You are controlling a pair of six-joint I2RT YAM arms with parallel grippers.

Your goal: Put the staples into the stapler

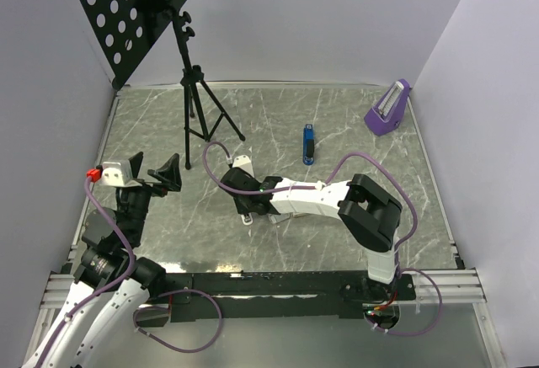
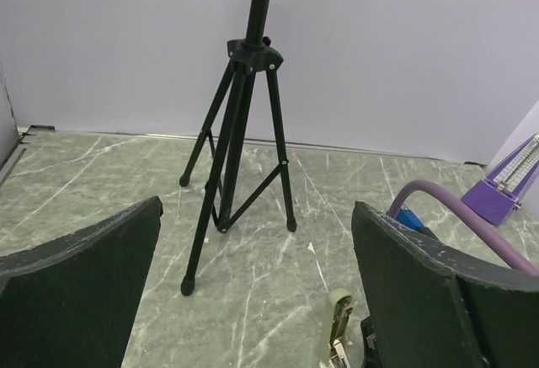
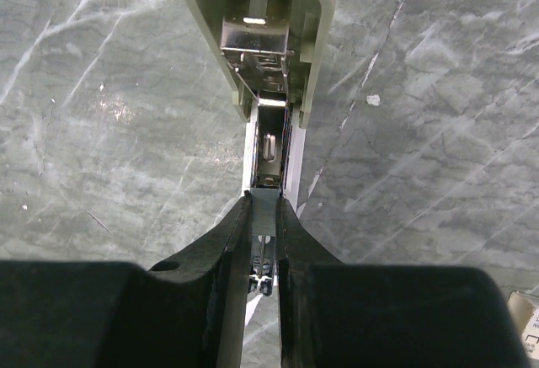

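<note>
1. Fingers (image 2: 84,292) of the left gripper (image 2: 257,208) are spread wide with nothing between them. They hang at the table's (image 1: 337,115) left side, well apart from the work, and the tripod (image 2: 240,132) stands beyond them.
2. At the middle, the stapler (image 3: 261,14) lies opened, its pale top swung back and its metal channel bared. The right gripper (image 3: 264,204) hangs over that channel, its fingers (image 3: 210,250) almost pressed together. They pinch a thin metal sliver that I take for the staples (image 3: 262,267), though it is too small to be sure.
3. To seat them well, I would keep the strip parallel to the channel with its legs down and lower it flat between the walls. Release should come only once it rests on the rail. The idle left gripper could steady the stapler's base.
4. Containers:
   - The channel shows bare metal and a spring part; I cannot tell whether any staples lie in it.
   - At the far right of the wrist view, a corner of the pale staple box (image 3: 524,326) lies near the gripper, its contents hidden.
</note>
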